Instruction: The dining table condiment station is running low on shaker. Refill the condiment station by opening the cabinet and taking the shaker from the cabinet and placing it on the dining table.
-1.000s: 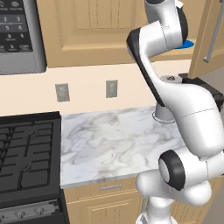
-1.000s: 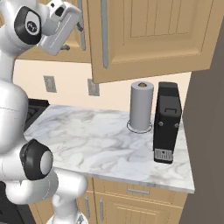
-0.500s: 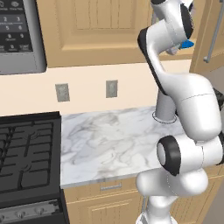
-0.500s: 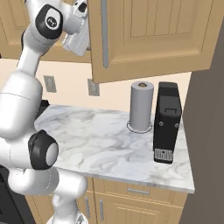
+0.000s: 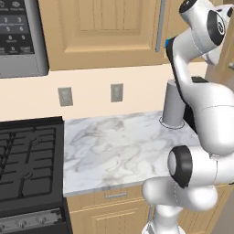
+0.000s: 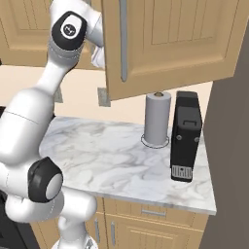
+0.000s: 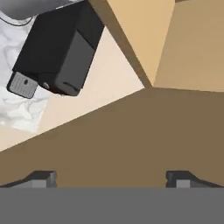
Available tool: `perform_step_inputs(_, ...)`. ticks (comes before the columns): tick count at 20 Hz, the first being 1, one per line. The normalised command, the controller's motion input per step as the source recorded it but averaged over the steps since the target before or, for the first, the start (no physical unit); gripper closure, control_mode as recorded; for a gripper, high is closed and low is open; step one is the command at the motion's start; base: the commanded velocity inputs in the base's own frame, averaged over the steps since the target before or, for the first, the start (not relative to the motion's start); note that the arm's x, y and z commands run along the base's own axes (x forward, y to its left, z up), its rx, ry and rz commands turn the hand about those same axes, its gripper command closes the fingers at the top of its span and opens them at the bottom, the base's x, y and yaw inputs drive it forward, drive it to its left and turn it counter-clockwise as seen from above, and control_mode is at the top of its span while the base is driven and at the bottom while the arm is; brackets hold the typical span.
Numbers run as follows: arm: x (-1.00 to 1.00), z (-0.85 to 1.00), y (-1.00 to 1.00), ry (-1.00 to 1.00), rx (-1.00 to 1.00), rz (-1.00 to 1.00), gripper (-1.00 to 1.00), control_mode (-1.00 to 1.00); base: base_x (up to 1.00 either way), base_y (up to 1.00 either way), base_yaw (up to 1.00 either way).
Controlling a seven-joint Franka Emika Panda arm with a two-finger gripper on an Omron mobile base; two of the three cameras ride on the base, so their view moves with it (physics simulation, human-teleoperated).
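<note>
White arm links rise from the base and bend high, the wrist tucked behind the open door of the cabinet (image 6: 170, 44). The gripper (image 7: 111, 178) holds its fingertips wide apart, empty, facing brown wood. No writing is legible on the black appliance (image 6: 186, 136).

We see gripper (image 7: 111, 178) up at cabinet (image 6: 170, 44), behind open door. Below gripper: counter (image 6: 112, 160). On it, paper roll (image 6: 156, 118), coffee machine (image 6: 186, 136) just right of roll. Stove (image 5: 27, 160) left of counter, microwave (image 5: 20, 39) above stove.
</note>
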Motion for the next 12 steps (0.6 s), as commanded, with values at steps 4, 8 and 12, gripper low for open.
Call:
perform_step_inputs(4, -1.0, -0.22, -1.0, 0.0, -0.01, -0.25, -1.0, -1.0, 0.0, 0.0, 0.0)
perform_step_inputs(8, -1.0, -0.14, -1.0, 0.0, 0.0, -0.23, -1.0, -1.0, 0.0, 0.0, 0.0)
perform_step_inputs(12, -0.68, -0.07, -1.0, 0.0, 0.0, -0.18, -1.0, -1.0, 0.0, 0.0, 0.0)
